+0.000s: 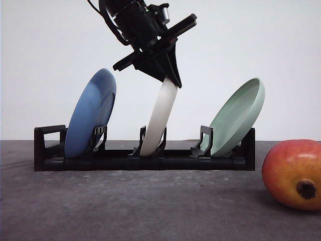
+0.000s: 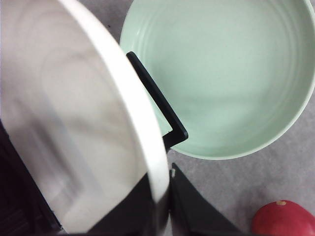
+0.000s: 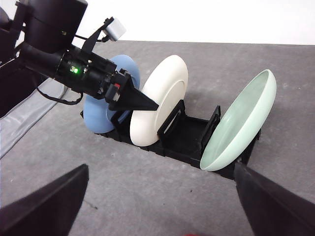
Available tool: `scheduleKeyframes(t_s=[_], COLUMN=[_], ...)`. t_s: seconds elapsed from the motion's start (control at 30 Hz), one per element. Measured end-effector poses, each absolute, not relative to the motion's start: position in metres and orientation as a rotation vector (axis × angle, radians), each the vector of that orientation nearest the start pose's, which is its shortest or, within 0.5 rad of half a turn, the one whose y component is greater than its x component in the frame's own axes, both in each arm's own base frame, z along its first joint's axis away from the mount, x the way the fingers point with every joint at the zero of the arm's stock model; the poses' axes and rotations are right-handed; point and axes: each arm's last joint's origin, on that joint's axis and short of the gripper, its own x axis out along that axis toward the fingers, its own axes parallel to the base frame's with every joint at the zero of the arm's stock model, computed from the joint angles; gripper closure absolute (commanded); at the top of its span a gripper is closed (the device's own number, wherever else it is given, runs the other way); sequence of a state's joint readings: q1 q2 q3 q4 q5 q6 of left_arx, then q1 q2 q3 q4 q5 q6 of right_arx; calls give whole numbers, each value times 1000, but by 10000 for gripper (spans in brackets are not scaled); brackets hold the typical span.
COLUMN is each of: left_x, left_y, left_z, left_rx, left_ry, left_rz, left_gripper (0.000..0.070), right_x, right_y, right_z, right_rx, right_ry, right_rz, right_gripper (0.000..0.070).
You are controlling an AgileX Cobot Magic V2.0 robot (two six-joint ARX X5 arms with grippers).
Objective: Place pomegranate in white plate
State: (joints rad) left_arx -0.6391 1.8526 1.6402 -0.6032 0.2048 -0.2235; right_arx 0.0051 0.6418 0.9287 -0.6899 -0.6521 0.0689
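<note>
A plain white wall backs a grey, felt-like table, and a black rack stands across it holding three plates on edge.

The left gripper has its jaws closed over the top rim of the white plate, one finger on each face, as the left wrist view shows from close in. The grip at the rim makes sense: the plate stands nearly upright in the middle slot, so its edge is the only part a finger can get around. The plate's lower edge sits in the slot, leaning slightly to the right at the top, so it looks gripped but not yet lifted clear. It has to come out and lie flat before any fruit can go on it.

To either side, the blue plate and the green plate lean in their own slots, apart from the white one.

The pomegranate rests on the table to the right of the rack, well apart from it, dark calyx facing the camera.

The right gripper hangs spread wide and empty, back from the rack, probably waiting for the fruit.
</note>
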Motion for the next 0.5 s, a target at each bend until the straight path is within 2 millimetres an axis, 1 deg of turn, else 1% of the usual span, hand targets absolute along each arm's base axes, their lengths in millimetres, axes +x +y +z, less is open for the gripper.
scheduleKeyframes(t_s=[0.1, 0.27, 0.37, 0.43, 0.5], left_x=[327, 323, 312, 298, 279], left_y=[-251, -255, -257, -258, -256], left_z=[305, 336, 355, 371, 389], left_rx=[-37, -48, -45, -37, -23], left_ry=[884, 841, 839, 819, 796], left_rz=[-718, -757, -797, -827, -864], left_gripper=[700, 700, 700, 700, 700], right_x=[110, 110, 110, 110, 110], right_y=[18, 18, 18, 18, 18], right_z=[353, 353, 353, 353, 353], right_rx=[196, 196, 196, 196, 196], right_ry=[411, 411, 412, 412, 411], right_rz=[635, 635, 635, 635, 635], right_gripper=[95, 95, 95, 95, 95])
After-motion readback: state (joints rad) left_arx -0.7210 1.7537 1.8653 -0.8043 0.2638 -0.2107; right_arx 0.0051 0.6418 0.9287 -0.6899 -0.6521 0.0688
